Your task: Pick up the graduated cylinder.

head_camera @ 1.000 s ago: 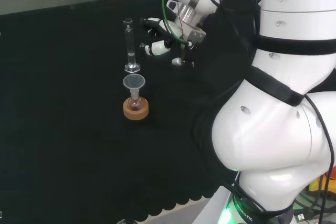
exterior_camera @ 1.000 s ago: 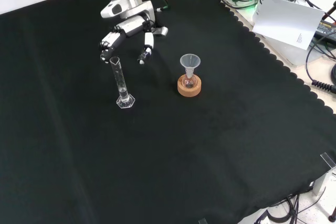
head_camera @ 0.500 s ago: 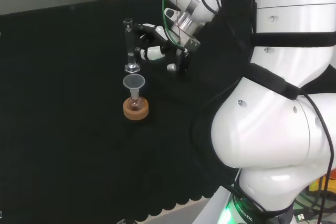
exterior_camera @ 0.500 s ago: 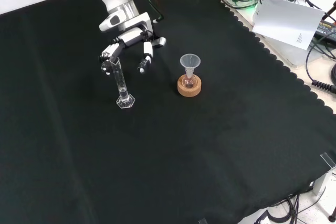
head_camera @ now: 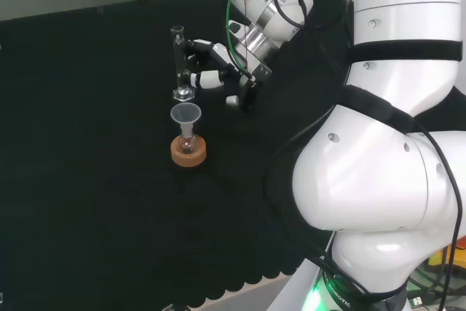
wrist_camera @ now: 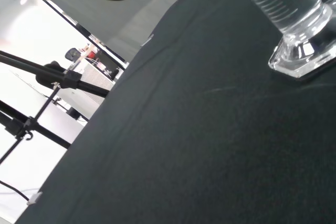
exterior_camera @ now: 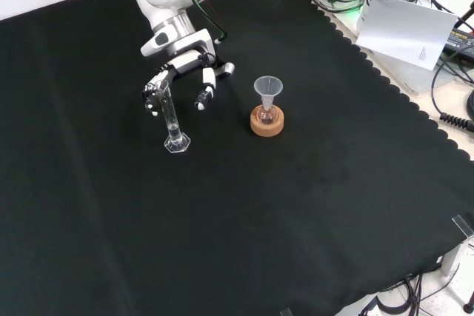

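Observation:
A clear graduated cylinder (head_camera: pixel 179 63) stands upright on its hexagonal foot on the black cloth; the front view has the cylinder (exterior_camera: pixel 171 118) left of the flask. The hand (head_camera: pixel 212 69) sits just right of it in the head view, fingers spread and slightly bent on either side of the tube. In the front view the hand (exterior_camera: pixel 180 75) hovers at the cylinder's top, fingertips (exterior_camera: pixel 152 97) beside the rim. Nothing is gripped. The wrist view shows the cylinder's lower tube and foot (wrist_camera: pixel 296 35) close up.
A small flask with a clear funnel (head_camera: pixel 186 116) stands on a cork ring (head_camera: pixel 188 152) in front of the cylinder in the head view; in the front view the cork ring (exterior_camera: pixel 266 122) lies to the cylinder's right. The cloth's scalloped edge (exterior_camera: pixel 385 79) runs along the right.
The hand has moved toward the cylinder and lowered, so its fingers now flank the tube's upper part. The cylinder and flask have stayed put.

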Robot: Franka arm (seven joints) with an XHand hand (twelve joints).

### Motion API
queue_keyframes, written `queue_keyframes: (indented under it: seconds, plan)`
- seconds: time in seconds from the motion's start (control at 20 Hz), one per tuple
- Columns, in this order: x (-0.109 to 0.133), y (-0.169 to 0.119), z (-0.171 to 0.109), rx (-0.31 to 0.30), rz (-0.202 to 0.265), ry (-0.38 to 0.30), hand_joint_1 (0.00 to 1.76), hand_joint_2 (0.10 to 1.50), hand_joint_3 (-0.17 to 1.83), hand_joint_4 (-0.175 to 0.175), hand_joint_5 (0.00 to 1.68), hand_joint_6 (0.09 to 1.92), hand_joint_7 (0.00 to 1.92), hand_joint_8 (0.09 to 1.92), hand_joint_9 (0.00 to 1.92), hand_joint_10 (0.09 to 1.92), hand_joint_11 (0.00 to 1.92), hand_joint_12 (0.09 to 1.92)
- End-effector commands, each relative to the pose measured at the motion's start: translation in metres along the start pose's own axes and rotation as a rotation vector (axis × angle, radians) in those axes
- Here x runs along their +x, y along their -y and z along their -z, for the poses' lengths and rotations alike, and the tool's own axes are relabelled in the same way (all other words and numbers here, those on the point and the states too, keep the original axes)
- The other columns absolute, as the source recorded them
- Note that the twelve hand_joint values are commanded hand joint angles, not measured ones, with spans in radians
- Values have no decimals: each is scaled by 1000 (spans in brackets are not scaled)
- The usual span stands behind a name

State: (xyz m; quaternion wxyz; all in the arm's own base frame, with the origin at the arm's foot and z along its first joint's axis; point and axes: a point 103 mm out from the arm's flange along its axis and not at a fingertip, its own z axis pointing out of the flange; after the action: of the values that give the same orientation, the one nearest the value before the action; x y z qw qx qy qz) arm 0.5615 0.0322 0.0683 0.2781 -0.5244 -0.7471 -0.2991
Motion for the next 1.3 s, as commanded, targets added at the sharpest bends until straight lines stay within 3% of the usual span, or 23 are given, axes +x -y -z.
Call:
queue_keyframes:
  seconds: [0.05,0.65,1.0,1.3]
  plan:
    - [-3,-11,-7,-43,23,-69,881,682,581,-36,482,87,379,655,561,603,298,1328]
    - [0,-27,-10,-80,64,-110,872,696,557,-31,574,96,445,637,627,575,358,1300]
    - [2,-32,-11,-96,63,-100,930,730,517,-29,683,224,545,617,789,477,572,1185]
    - [0,-32,-9,-95,66,-113,980,742,505,-29,680,357,611,607,895,396,696,1116]
